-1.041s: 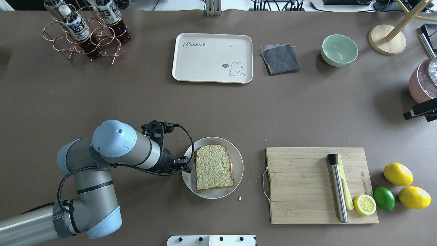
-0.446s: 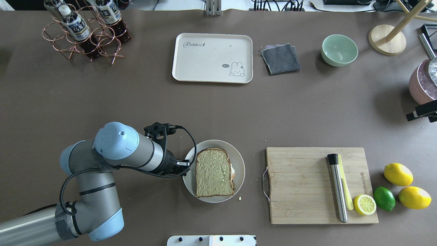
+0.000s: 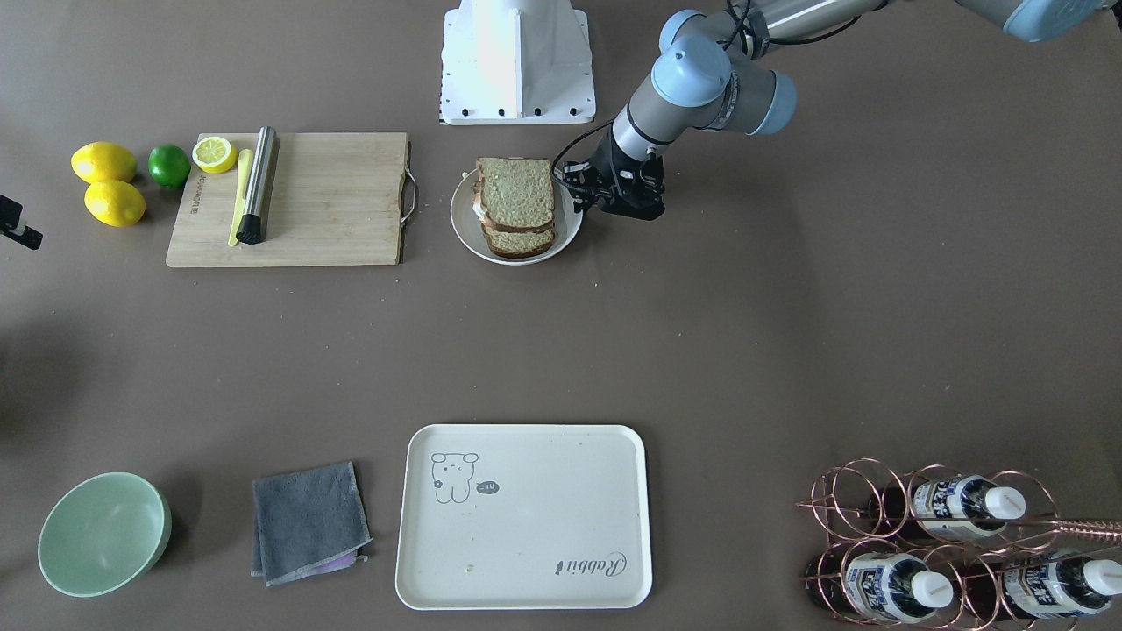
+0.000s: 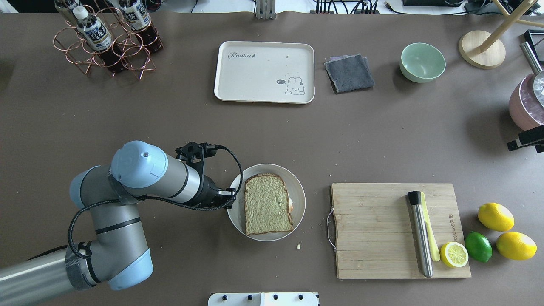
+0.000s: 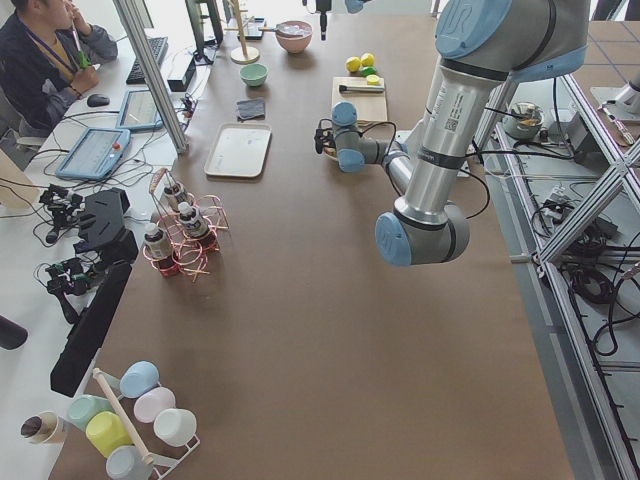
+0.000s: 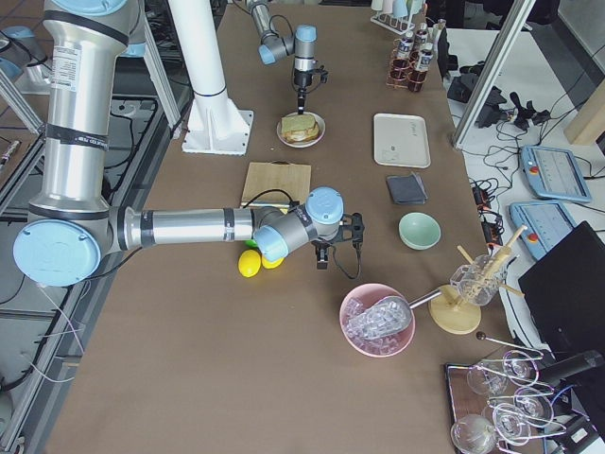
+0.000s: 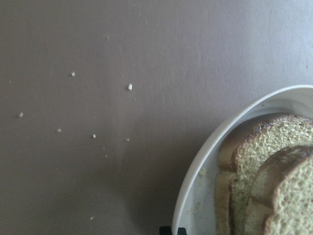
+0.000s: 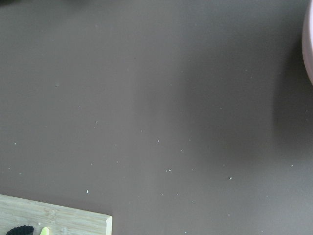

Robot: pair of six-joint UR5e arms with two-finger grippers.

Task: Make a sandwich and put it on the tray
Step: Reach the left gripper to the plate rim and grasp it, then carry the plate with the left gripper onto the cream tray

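Observation:
The sandwich (image 4: pixel 267 204) is two wholegrain slices with a bit of egg showing at its right edge. It lies on a round white plate (image 4: pixel 298 190), and both show in the front view: sandwich (image 3: pixel 515 197), plate (image 3: pixel 465 232). My left gripper (image 4: pixel 231 199) is at the plate's left rim and looks shut on it. The wrist view shows the rim (image 7: pixel 195 186), the bread (image 7: pixel 274 181) and a fingertip (image 7: pixel 172 230) at the rim. The cream tray (image 4: pixel 263 72) lies empty at the far side. My right gripper (image 4: pixel 525 140) is at the right edge; I cannot tell its state.
A wooden cutting board (image 4: pixel 374 229) with a metal muddler (image 4: pixel 420 233) and half lemon (image 4: pixel 454 254) lies right of the plate. Lemons and a lime (image 4: pixel 478 246) are beyond it. A grey cloth (image 4: pixel 349 73), green bowl (image 4: pixel 422 62) and bottle rack (image 4: pixel 106 38) stand at the far side.
The plate with the sandwich and my left gripper first shifted slightly nearer, then moved together a little toward the table's far side. The right gripper drifted slightly right.

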